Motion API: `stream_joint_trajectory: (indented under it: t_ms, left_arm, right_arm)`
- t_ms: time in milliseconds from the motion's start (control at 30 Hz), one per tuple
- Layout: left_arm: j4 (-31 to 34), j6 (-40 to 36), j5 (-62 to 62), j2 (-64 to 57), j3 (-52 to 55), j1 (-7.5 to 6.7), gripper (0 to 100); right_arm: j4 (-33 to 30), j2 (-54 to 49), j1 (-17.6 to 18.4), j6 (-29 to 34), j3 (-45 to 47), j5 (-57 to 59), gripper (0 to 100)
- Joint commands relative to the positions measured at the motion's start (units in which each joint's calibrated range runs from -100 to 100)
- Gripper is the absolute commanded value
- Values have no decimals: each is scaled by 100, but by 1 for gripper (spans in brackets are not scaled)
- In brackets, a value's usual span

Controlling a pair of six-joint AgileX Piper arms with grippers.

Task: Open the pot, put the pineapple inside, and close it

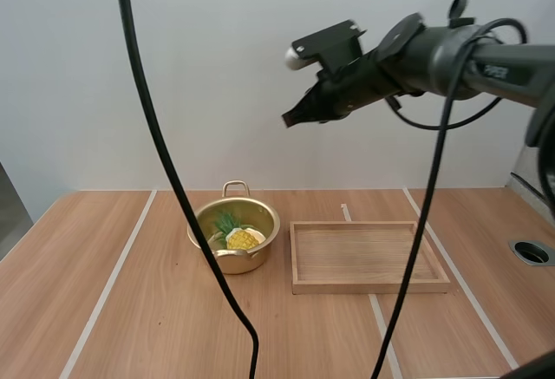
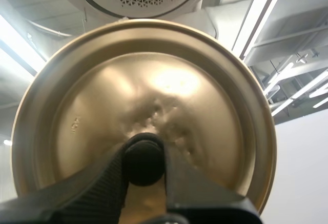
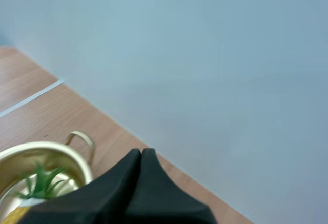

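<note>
Left gripper (image 2: 144,149) is pinching the lid (image 2: 154,80) by its knob (image 2: 143,168). Right gripper (image 1: 288,120), pressed together, is hovering high over the bench (image 1: 130,310), up and right of the open pot (image 1: 238,263), where the pineapple (image 1: 243,238) is lying inside.

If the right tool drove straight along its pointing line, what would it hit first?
Probably the back wall: the shut right tool aims past the pot and its far handle, above the table. Depth is unclear, so the table's far edge is possible.
</note>
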Motion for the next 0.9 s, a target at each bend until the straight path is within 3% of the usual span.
stream_joint_trajectory:
  t_ms: [0, 167, 267, 667, 867]
  left_arm:
    - [2, 16, 160, 34, 196, -6, 0]
    - [2, 16, 492, 34, 524, -6, 0]
    - [2, 16, 730, 34, 773, -6, 0]
    - [268, -97, 1298, 12, 2184, 1, 0]
    - [246, -354, 1726, 12, 2932, 245, 0]
  right_arm:
    - [20, -482, -331, 649, -33, -695, 0]
    - [359, -1055, -755, 1346, -6, -1647, 0]
    - [583, -1376, -899, 1431, -6, -2019, 0]
    - [528, -2475, -922, 1320, -6, -2248, 0]
    - [442, -2554, -922, 1180, -6, -2047, 0]
